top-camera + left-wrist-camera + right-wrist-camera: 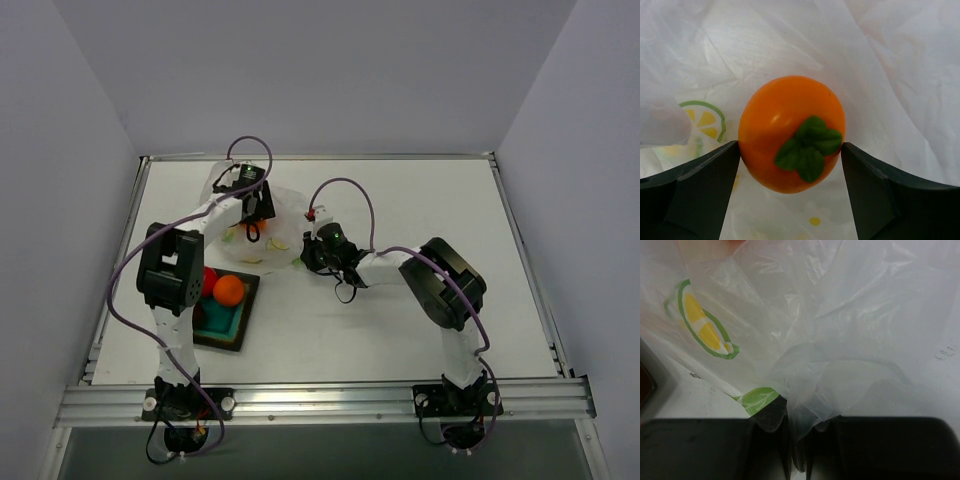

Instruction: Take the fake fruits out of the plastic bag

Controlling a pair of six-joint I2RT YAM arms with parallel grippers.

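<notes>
Inside the plastic bag (pixel 880 60), the orange fruit with the green calyx (pixel 780 115) is held on both sides by the fingers (pixel 700 190) of the left hand (pixel 790 165), parted only to its width. A bunched fold of the bag is pinched in the closed right hand (pixel 797 440).

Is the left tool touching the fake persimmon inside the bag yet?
Touching. The left wrist view shows both fingers of the left tool meeting the sides of the fake persimmon, no gap either side.
</notes>
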